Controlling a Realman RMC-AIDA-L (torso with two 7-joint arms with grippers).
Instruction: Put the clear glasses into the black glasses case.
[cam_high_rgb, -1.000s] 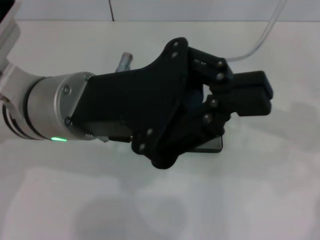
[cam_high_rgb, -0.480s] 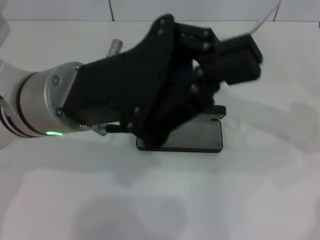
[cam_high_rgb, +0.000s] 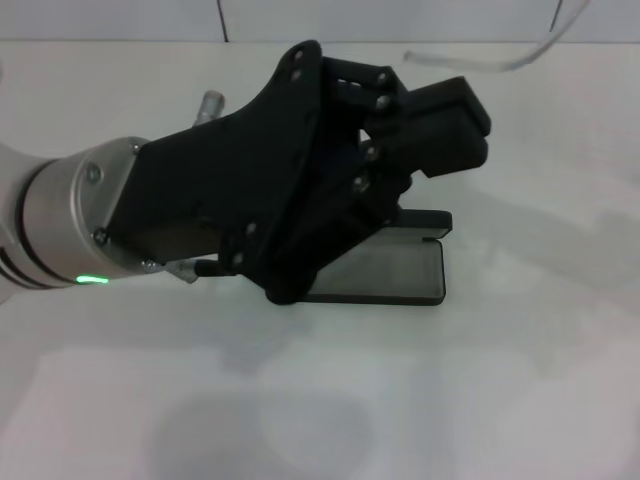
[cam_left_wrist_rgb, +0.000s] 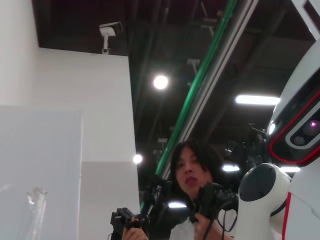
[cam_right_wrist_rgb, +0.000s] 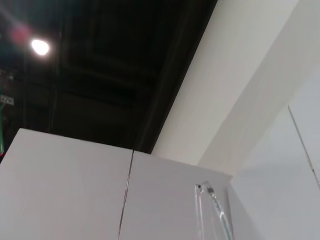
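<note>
white table (cam_high_rgb: 520, 380), black glasses case (cam_high_rgb: 390, 270) open under the left end effector (cam_high_rgb: 440, 125), its opening unclear

Left and upper part of the black glasses case (cam_high_rgb: 400, 270) covered by the left gripper (cam_high_rgb: 445, 125) in the head view; most of the grey inside and a strip of lid showing. Jaws' spacing not readable behind the black housing. Clear glasses (cam_high_rgb: 500, 62) reduced to one thin curved arm, cut off at the top edge; frame and lenses out of sight. Right gripper nowhere in view.
</note>
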